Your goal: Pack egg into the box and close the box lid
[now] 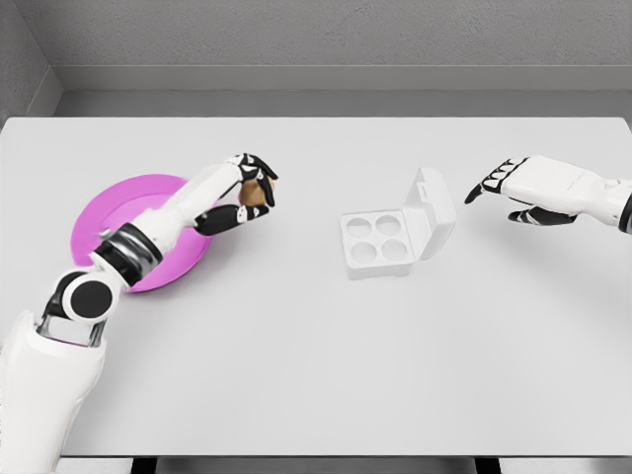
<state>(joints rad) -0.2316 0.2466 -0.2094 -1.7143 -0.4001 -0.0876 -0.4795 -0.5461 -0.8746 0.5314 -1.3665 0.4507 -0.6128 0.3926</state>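
Head view: one frame, both arms in shot
Left hand (249, 188): fingers curled round the egg (255, 191), thumb below, holding it clear above the table (296, 355)
Egg: brown, in left hand's grip, just past the right rim of the pink plate (99, 212); long axis can't tell, mostly hidden by fingers
Box (380, 240): white, four round cups, all look empty; sits to the right of left hand and slightly nearer the robot, well apart
Lid (432, 209): open, tilted up and back on box's far-right side, hinge away from left hand
Right hand (509, 190): holds nothing, fingers loosely extended and pointing left, hovers just right of lid
Nearer hand: right is nearer the box and lid; left has the egg
Key relation: cups lie rightward of the egg, open side faces left hand, so path looks unobstructed
Stage (judgement): egg lifted, not yet packed; lid not yet closed
Next needs: carry rightward, lower over a cup
Risk: egg missing a cup or hitting the box's rim
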